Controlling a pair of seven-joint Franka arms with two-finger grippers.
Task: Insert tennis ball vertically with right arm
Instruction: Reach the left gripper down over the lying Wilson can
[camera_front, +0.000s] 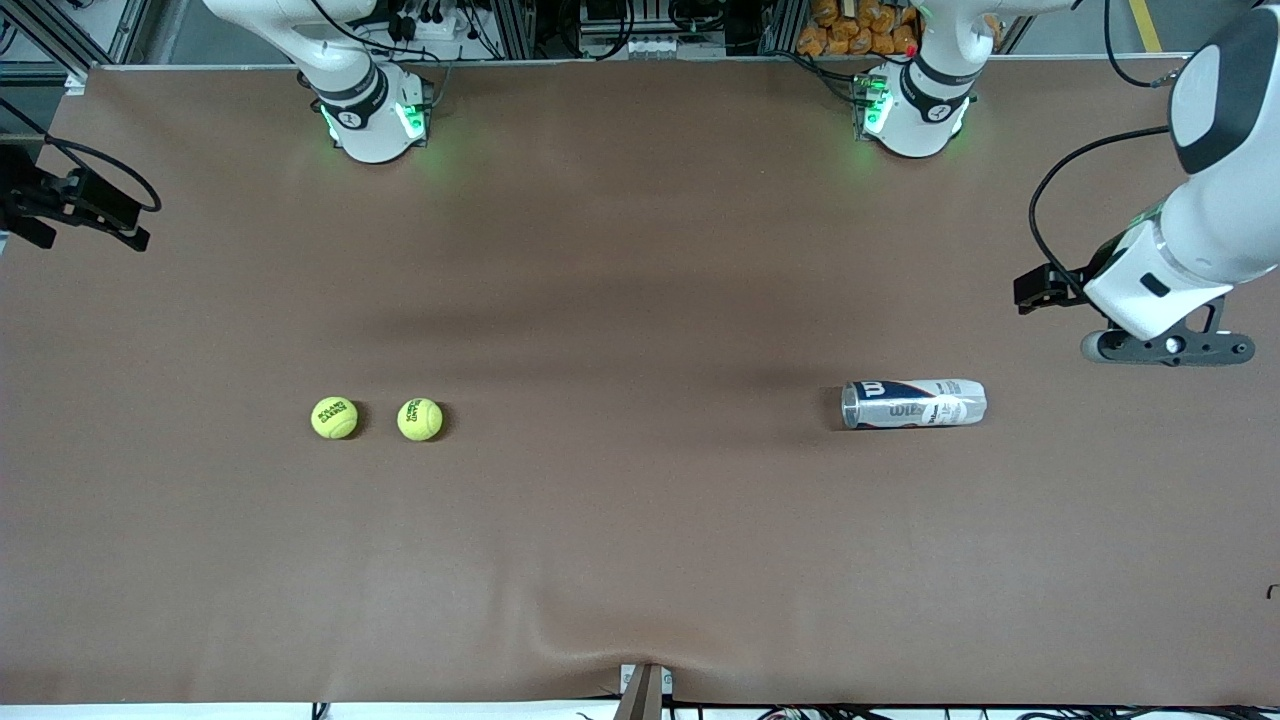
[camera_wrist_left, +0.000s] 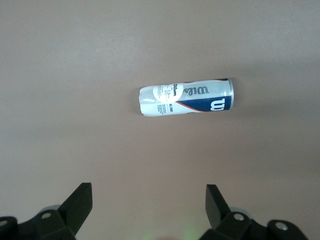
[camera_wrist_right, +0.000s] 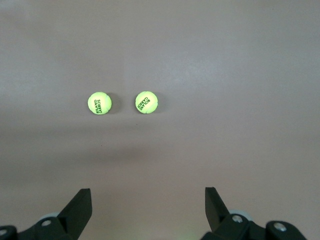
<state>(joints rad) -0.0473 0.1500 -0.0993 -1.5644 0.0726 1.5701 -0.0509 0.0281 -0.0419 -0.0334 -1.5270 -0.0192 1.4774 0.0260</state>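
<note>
Two yellow-green tennis balls (camera_front: 334, 418) (camera_front: 420, 419) lie side by side on the brown table toward the right arm's end; the right wrist view shows both tennis balls (camera_wrist_right: 99, 103) (camera_wrist_right: 146, 102) apart from each other. A Wilson ball can (camera_front: 913, 403) lies on its side toward the left arm's end, and the can (camera_wrist_left: 186, 97) also shows in the left wrist view. My right gripper (camera_wrist_right: 147, 195) hangs open and empty, high over bare table short of the balls. My left gripper (camera_wrist_left: 148, 192) is open and empty too, up in the air short of the can.
The brown table cover (camera_front: 640, 300) has a ripple at its front edge. Both arm bases (camera_front: 372, 115) (camera_front: 910, 110) stand along the back edge. The left arm's hand (camera_front: 1165, 345) hovers near that end of the table, and the right arm's black hand (camera_front: 75, 205) at the other end.
</note>
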